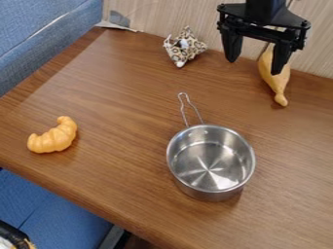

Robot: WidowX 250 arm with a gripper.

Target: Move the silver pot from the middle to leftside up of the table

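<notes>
The black gripper (253,67) hangs over the back right of the table, its two fingers spread wide apart with nothing between them. Below it and toward the camera, the silver pot (211,159) stands upright on the wooden table (117,102), a little right of the middle. The pot's inside shows bare metal, and its thin wire handle points to the back, slightly left. Gripper and pot are well apart.
A yellow-orange drumstick-like toy (274,78) lies at the back right, partly behind the gripper. A leopard-spotted cloth toy (184,47) sits near the back edge. An orange croissant toy (54,136) lies at the left. A wall rises behind the table.
</notes>
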